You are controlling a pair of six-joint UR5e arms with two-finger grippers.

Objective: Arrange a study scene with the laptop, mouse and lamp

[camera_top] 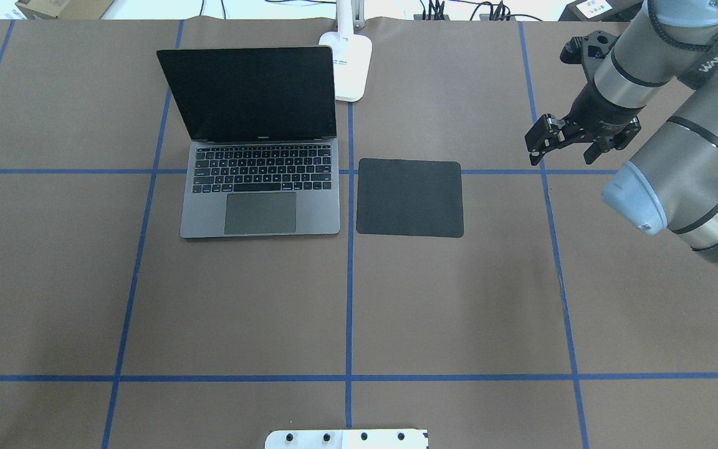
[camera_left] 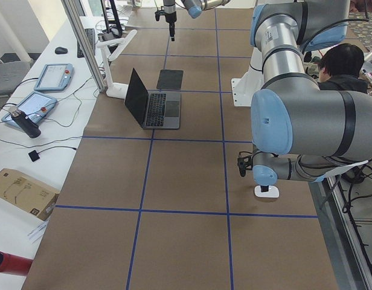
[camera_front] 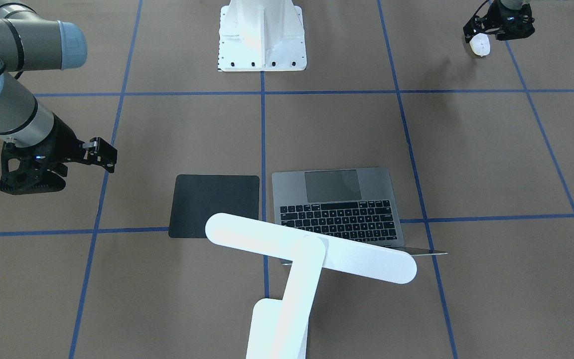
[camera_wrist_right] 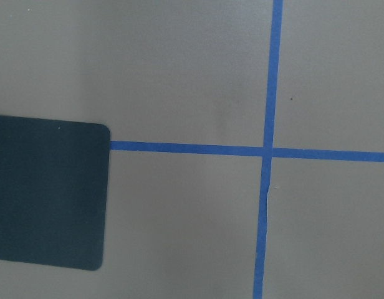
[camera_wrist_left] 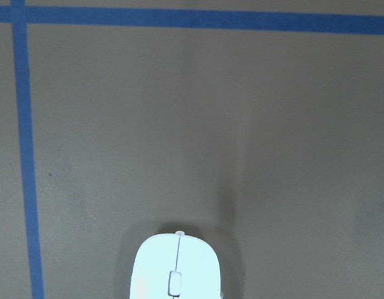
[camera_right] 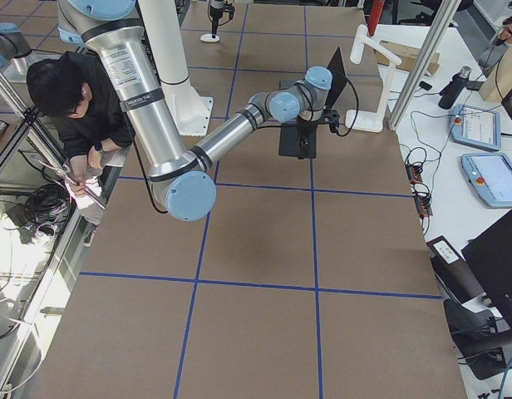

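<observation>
1. Left wrist-mounted view: the mouse lies flat on the brown table cover at the frame's bottom edge. Its wheel faces up and its nose points toward a blue tape line. No finger shows in this view.
2. Handling, as judged: the mouse is a light, rigid shell, and its glossy domed top is likely slippery and gives little purchase. The best hold is across the two long flanks, low down, with a moderate squeeze. It should tolerate gripping, though a drop could crack or scuff it.
3. Left gripper: it hangs directly over the mouse, which shows just under its tips in the exterior front-facing view. Whether the jaws have closed on the flanks or only straddle them cannot be told. The exterior left view suggests the mouse is down on the cover rather than lifted.
4. Right gripper: its jaws stand apart and hold nothing. It hovers near the black mouse mat, on the side away from the laptop.
5. Layout: the laptop stands open with the mat just beside it on the robot's right. The lamp stands behind them at the far edge. The mouse lies well apart from all three, far out on the robot's left and on the robot's side of the table.
</observation>
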